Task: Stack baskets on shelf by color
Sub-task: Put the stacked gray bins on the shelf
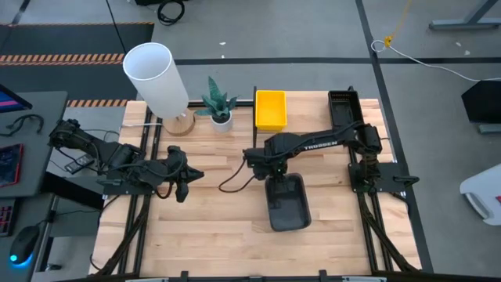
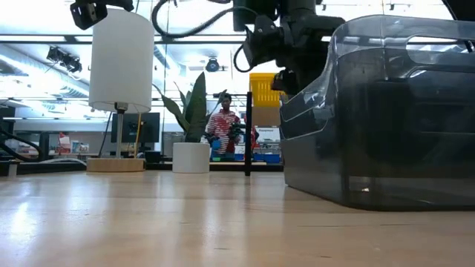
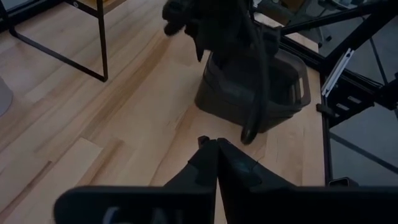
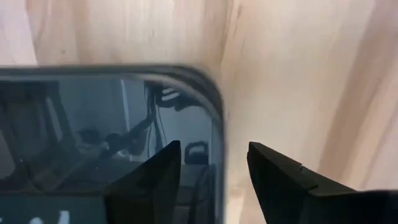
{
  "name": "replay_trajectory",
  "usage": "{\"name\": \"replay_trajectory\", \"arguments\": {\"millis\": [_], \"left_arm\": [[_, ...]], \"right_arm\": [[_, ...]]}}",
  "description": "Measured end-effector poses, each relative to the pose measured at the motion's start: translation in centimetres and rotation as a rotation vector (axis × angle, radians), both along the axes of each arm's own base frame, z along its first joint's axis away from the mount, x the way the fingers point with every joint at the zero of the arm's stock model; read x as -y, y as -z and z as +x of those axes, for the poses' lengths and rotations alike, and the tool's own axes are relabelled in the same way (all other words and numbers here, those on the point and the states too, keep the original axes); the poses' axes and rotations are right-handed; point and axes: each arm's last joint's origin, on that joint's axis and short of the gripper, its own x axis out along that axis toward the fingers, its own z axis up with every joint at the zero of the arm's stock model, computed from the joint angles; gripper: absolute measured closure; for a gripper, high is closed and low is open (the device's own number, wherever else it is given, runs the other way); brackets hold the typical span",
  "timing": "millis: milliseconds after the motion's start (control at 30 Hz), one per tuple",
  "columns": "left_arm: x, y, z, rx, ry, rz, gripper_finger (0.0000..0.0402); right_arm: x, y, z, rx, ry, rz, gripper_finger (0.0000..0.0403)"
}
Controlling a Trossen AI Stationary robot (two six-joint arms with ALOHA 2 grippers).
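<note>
Your right gripper (image 4: 214,163): fingers apart, straddling the grey basket (image 1: 286,202) rim. Left gripper (image 3: 216,144): fingers together, idle.

my two arms are matte black, jointed in chunky segments. the right arm (image 1: 317,143) carries white "trossen" lettering along its link and a looping black cable. the left pincer (image 3: 216,163) has two tapering black fingers; the right pincer (image 4: 214,171) shows two wedge-shaped black fingers.
</note>
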Motion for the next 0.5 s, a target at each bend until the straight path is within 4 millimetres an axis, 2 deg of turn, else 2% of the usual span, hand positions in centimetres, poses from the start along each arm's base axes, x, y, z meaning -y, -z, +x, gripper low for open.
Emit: {"name": "replay_trajectory", "arguments": {"millis": [267,500], "left_arm": [[0.0,0.0,0.0,-0.001,0.004,0.006,0.0384],[0.0,0.0,0.0,-0.002,0.004,0.007,0.0393]], "right_arm": [[-0.2,3.4,-0.7,-0.031,0.029,-0.015,0.0224],[-0.1,4.7,-1.3,-0.036,0.009,-0.035,0.0278]]}}
